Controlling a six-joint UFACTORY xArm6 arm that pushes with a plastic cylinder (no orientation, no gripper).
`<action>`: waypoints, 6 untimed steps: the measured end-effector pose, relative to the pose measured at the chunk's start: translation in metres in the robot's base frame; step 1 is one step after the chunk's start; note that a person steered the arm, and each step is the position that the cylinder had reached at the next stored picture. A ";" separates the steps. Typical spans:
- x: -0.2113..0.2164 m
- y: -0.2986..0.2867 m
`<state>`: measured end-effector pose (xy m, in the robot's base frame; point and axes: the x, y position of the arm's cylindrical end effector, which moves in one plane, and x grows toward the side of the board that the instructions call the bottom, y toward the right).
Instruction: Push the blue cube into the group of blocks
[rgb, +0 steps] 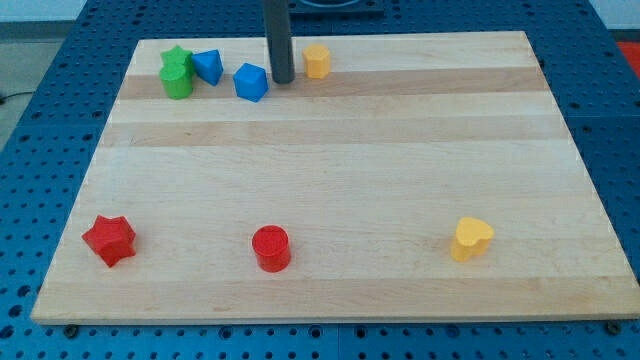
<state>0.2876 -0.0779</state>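
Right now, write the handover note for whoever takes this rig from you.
My tip is on the board near the view's top, just to the view's right of the blue cube; whether it touches is unclear. No tool for grasping here, only the rod.
The group sits at the view's top left: green star, green cylinder, second blue block.
The blue cube stands apart from them, a small gap to the view's right.
Done: tip lined up behind the cube.
Left: push the cube toward the view's left until it meets the group.
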 end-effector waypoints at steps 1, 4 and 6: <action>0.001 -0.003; 0.035 0.019; 0.029 0.011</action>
<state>0.3169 -0.0668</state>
